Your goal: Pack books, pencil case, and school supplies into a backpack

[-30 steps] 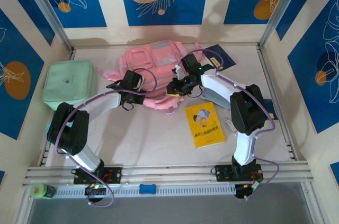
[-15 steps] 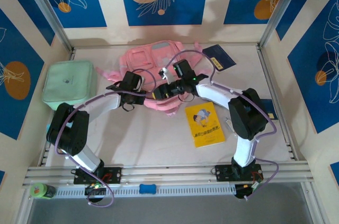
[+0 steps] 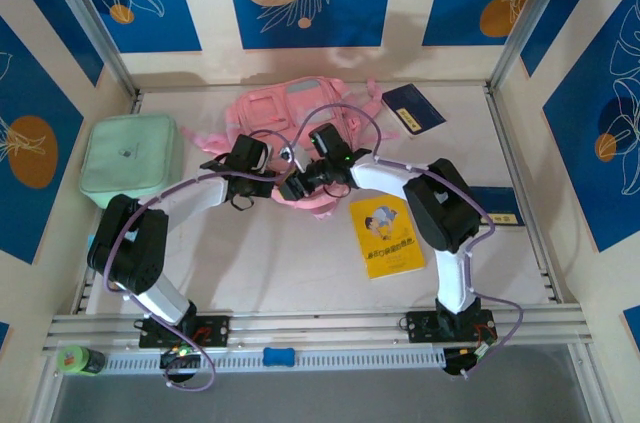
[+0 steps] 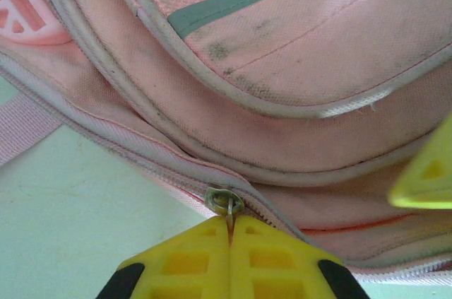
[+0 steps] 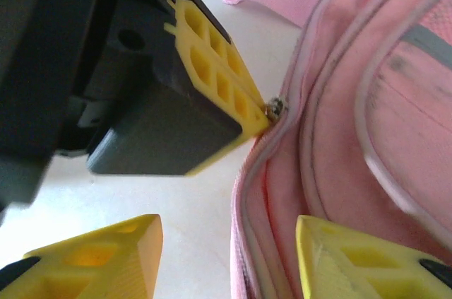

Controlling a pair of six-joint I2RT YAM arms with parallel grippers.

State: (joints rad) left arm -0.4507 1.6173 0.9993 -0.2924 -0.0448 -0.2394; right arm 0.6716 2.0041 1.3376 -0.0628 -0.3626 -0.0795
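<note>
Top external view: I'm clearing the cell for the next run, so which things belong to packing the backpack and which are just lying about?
Belong to the job:
pink backpack, its zipper pull pinched in the left fingers
yellow book
navy book

Just lying about:
mint-green box
green bottle
small blue piece at the near edge

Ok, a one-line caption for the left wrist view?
Left gripper shut on the zipper pull of the pink backpack, a yellow finger of the right gripper beside it.
</note>
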